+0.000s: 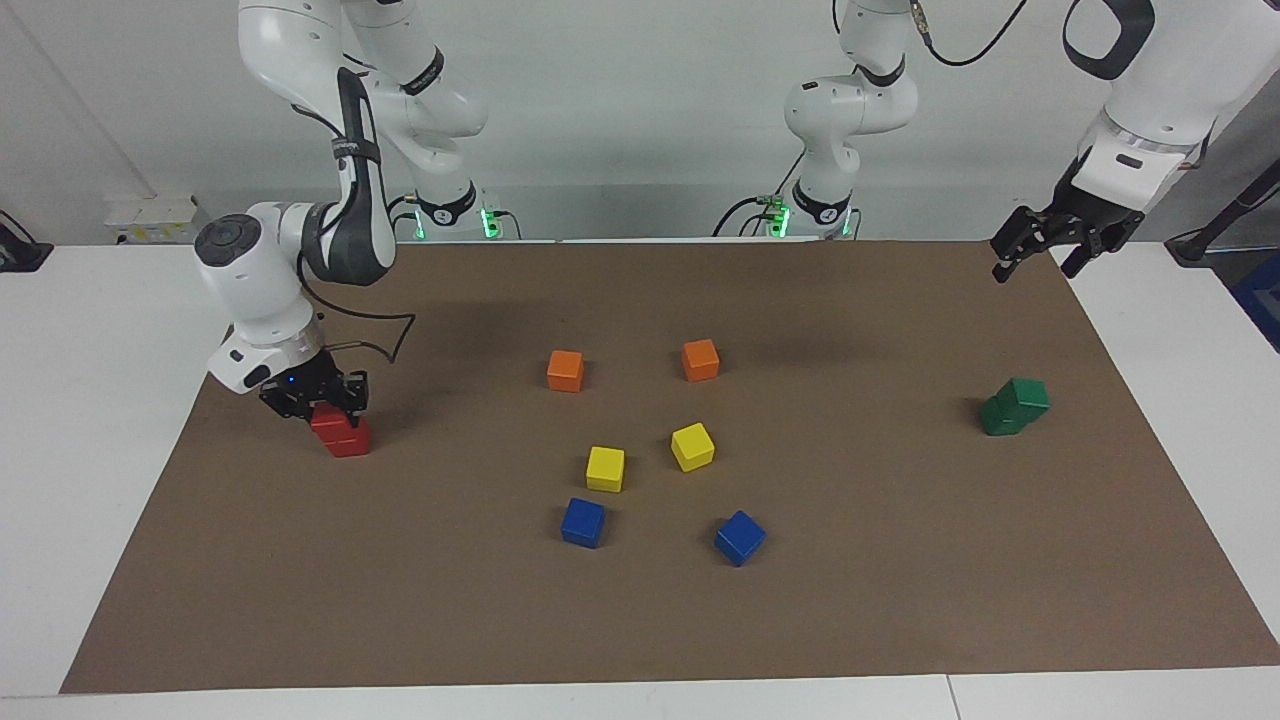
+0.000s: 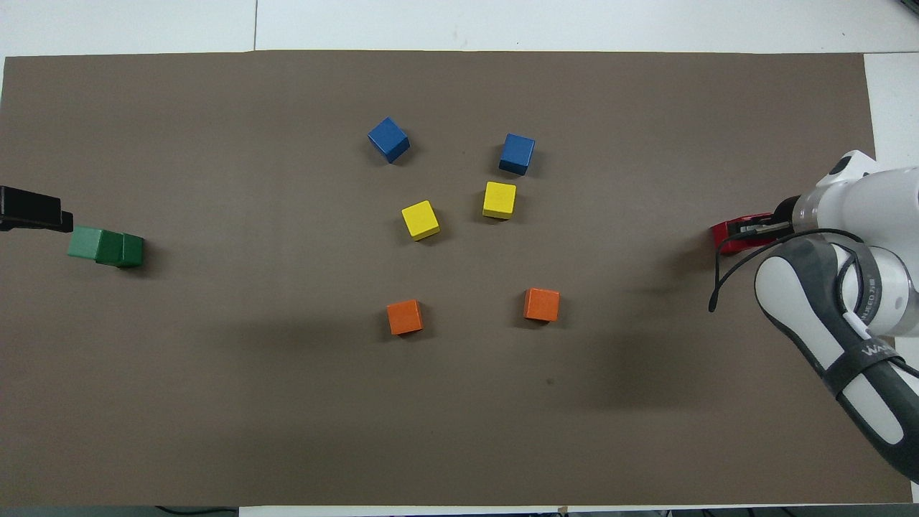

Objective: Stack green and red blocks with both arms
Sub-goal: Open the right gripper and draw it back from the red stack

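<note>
The right gripper sits directly on the upper bright red painted cube, fingers releasing it; this cube rests atop the lower red cube at the right arm's end of the brown mat. The left gripper waits raised, fingers spread, above the mat edge. The dark green cube stack stands completed at the left arm's end.

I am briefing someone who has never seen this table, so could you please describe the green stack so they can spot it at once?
Start from the brown mat and go to the left arm's end, where the raised left gripper hangs. On the mat there stands the green stack, two dark green cubes, the upper one sitting askew. It stands alone, away from the middle cluster of single cubes.
</note>
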Tool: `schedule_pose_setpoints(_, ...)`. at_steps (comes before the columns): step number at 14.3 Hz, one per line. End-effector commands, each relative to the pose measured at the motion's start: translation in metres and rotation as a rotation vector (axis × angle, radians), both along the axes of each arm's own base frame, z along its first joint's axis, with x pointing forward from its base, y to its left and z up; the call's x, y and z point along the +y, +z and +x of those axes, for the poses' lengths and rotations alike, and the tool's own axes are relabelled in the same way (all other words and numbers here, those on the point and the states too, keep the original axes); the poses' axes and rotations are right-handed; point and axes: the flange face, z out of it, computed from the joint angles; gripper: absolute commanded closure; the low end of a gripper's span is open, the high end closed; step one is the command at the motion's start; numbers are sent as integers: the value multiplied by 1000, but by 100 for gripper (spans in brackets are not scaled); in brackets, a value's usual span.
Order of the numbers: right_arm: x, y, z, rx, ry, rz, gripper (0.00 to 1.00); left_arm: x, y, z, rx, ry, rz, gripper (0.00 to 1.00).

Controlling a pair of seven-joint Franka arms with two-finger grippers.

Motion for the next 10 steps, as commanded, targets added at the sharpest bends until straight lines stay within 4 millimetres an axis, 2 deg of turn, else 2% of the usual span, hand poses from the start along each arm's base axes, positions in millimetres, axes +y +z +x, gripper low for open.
schedule_pose_setpoints(1, -3, 5, 7, -18, 10, 0, 0, 2, -1, -5, -8, -12, 27, 0)
schedule_pose_setpoints(5, 3, 31, 21, -25, 16, 5, 0, 4, -5, -11, 35, -10, 40, 0)
schedule_pose_setpoints(7, 16, 55, 29, -17, 5, 9, 0, 4, -5, -11, 32, -10, 42, 0)
schedule_pose_setpoints(10, 49, 93, 25, 0, -50, 19, 0, 6, -4, -10, 28, -10, 49, 0)
